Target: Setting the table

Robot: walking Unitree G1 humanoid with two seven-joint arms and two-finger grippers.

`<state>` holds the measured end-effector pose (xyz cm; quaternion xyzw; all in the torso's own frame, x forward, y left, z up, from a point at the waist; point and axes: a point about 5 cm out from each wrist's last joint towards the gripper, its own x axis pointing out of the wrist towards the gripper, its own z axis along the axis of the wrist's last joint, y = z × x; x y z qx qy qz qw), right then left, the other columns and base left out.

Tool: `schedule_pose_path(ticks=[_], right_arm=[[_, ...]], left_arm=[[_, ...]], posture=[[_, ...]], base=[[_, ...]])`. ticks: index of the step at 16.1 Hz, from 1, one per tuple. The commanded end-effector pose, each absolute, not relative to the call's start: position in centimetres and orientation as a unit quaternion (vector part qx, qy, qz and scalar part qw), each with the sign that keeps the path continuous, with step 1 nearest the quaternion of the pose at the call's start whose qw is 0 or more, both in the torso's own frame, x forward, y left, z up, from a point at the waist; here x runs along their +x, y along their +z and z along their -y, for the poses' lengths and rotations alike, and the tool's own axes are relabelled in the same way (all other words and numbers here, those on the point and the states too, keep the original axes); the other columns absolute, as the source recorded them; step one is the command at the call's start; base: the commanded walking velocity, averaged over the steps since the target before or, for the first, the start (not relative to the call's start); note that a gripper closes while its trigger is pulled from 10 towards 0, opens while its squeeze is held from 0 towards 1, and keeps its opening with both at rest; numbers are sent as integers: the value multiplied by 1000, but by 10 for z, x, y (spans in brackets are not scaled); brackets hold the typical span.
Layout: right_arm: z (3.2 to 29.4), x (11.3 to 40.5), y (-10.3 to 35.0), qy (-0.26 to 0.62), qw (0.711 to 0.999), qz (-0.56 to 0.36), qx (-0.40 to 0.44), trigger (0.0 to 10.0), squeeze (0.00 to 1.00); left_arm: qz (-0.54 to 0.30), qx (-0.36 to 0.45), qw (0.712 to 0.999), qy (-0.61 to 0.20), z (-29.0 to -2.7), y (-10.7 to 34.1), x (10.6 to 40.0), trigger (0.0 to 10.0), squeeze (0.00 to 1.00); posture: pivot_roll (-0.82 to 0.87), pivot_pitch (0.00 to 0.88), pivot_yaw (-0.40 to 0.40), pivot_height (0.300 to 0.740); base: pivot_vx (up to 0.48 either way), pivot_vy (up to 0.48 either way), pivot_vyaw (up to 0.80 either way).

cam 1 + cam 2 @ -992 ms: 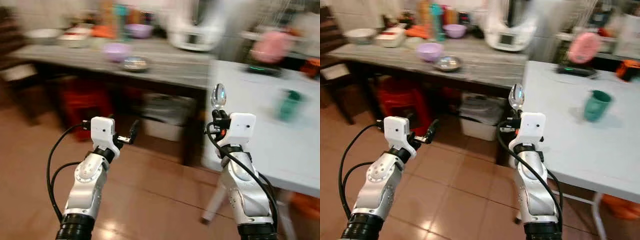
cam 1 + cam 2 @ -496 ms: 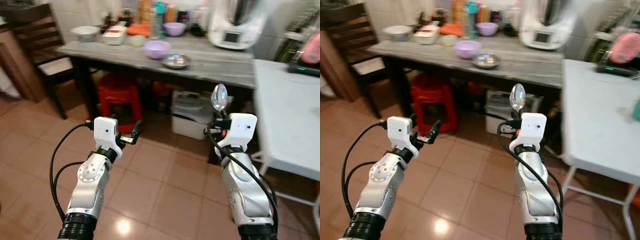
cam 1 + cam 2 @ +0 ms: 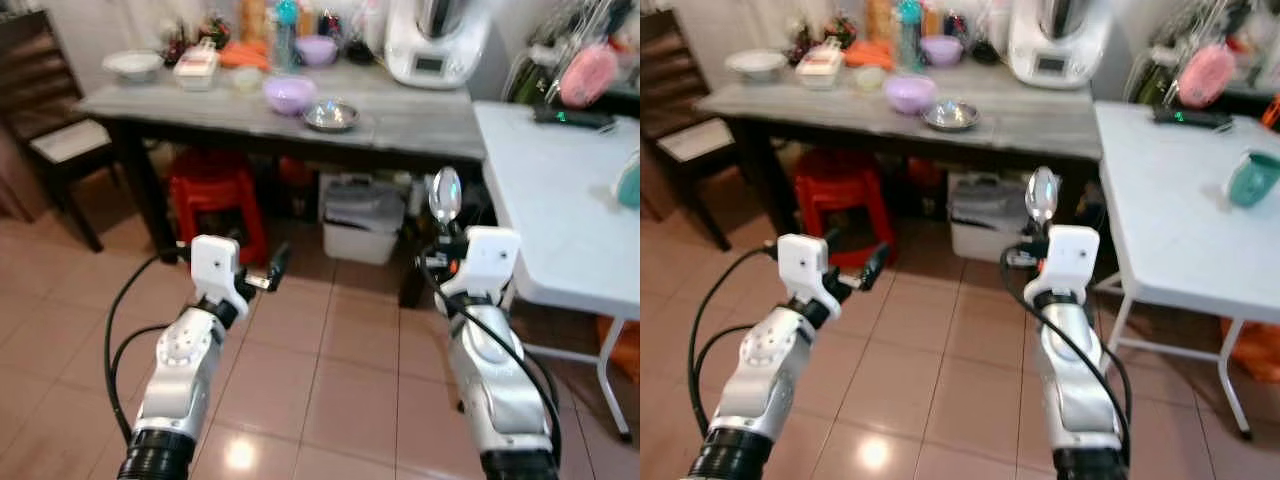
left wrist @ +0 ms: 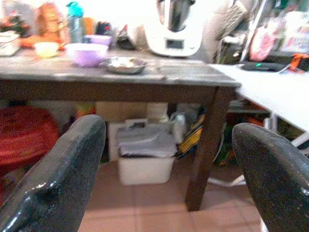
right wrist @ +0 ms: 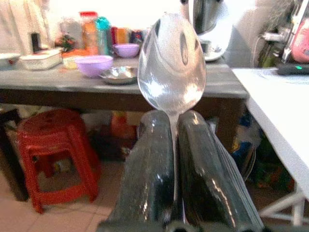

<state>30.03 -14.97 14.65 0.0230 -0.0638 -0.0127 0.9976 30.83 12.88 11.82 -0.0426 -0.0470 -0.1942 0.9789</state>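
Two arms were up mid-frame: right gripper [image 3: 1043,232] pinched a spoon [image 3: 1042,195] upright by its handle, left gripper [image 3: 268,272] spread w/ nothing in it, so carrying it to the white table [image 3: 1170,215] at right probably needed a firm pinch & level wrist.

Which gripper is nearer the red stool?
Left. The left gripper hangs open just in front of the red stool; the right gripper, holding the spoon, is further off beside the white table.
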Motion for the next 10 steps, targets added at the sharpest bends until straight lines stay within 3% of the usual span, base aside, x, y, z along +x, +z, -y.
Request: schedule_pose_path(ticks=[1,10], right_arm=[[152,300,150,-18,997,71,23,10000,0],[152,300,150,-9,997,74,12,10000,0]], left_arm=[[52,-41,977,-203,-126,121,307,10000,0],[54,-41,976,-205,-126,121,308,10000,0]], posture=[[-52,0,-11,740],[-48,0,-14,740]], base=[[379,0,0],[368,0,0]])
